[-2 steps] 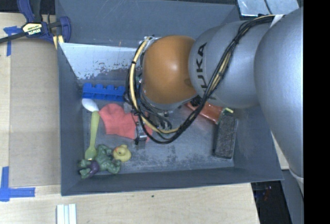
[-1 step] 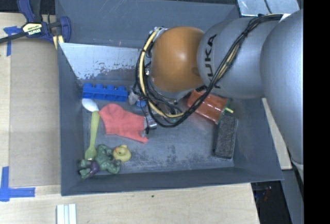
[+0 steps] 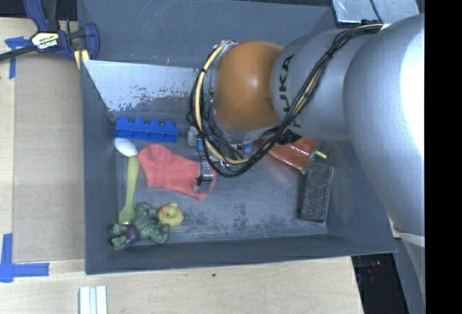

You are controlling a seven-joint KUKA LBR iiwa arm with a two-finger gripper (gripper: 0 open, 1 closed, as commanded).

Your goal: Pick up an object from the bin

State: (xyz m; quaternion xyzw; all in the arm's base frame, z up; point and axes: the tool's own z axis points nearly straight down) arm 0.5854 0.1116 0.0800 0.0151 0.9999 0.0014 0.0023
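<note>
One pink cloth (image 3: 166,167) beneath gripper (image 3: 204,178), its state impossible to tell, one blue brick (image 3: 146,130), one sponge (image 3: 315,193).

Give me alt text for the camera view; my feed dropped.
The arm's hand is down at the right edge of a pink cloth near the middle of the bin. Left of it lie a blue brick, a yellow-green spoon and a green toy; a dark grey block lies right.

Robotics lab, grasp-testing cell. Grey industrial arm (image 3: 346,89) lettered KUKA, cabling (image 3: 317,71) strapped along it, reaches into a grey metal bin (image 3: 216,16). Bin stocked with odd test items: blue building brick (image 3: 146,130), pink cloth (image 3: 167,167), green toy figure (image 3: 141,227).
</note>
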